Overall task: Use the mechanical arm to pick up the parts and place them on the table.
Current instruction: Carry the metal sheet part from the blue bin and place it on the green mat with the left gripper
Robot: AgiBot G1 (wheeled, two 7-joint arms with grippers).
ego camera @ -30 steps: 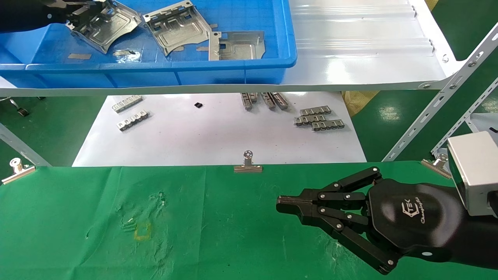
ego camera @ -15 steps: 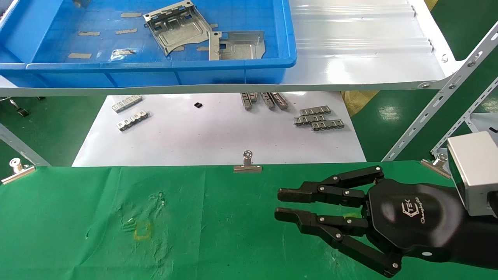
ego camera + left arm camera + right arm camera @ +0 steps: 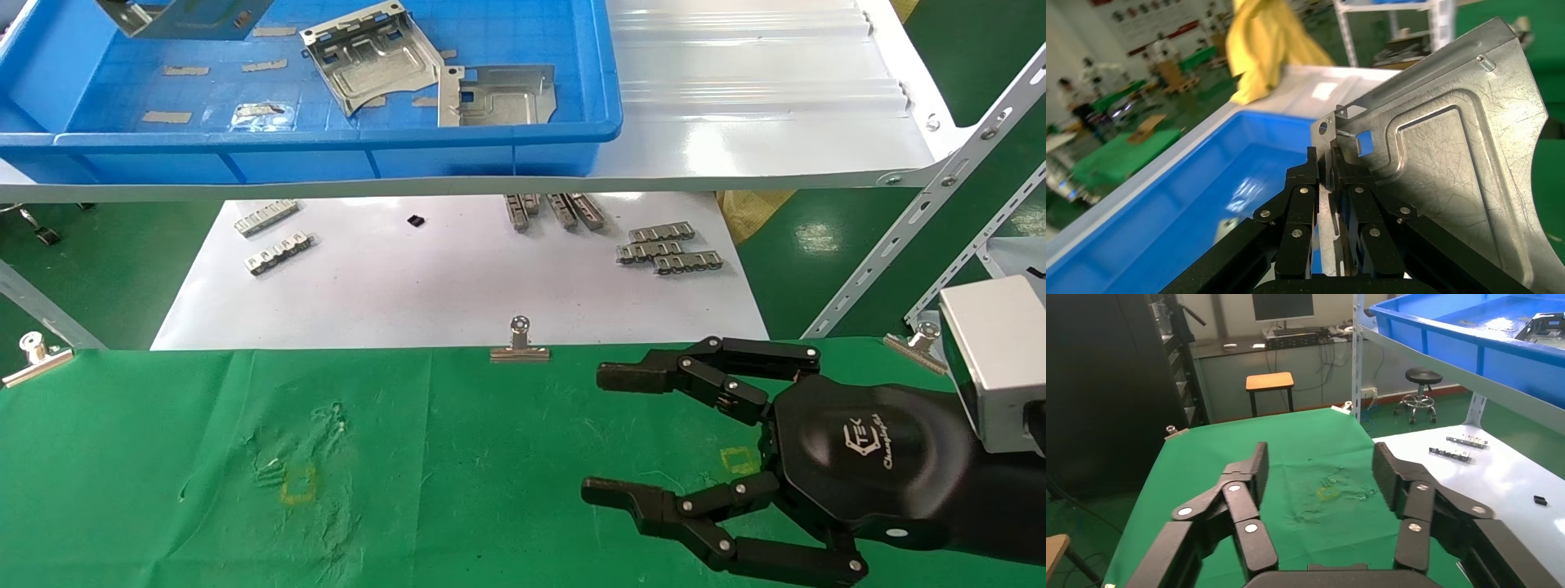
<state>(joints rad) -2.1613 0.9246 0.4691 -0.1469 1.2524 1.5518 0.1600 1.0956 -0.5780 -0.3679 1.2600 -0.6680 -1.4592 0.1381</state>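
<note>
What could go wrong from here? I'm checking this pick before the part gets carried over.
The left gripper pinches the lifted part only at one edge, so the plate hangs out to one side and may swing or slip. It is above the blue bin, so its rim or the two parts inside could be clipped. The right gripper, open over the table, may crowd the drop spot.

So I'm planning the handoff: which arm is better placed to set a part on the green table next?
Left. The left gripper is shut on a sheet-metal part above the blue bin. The right gripper hovers open and empty over the green table.
</note>
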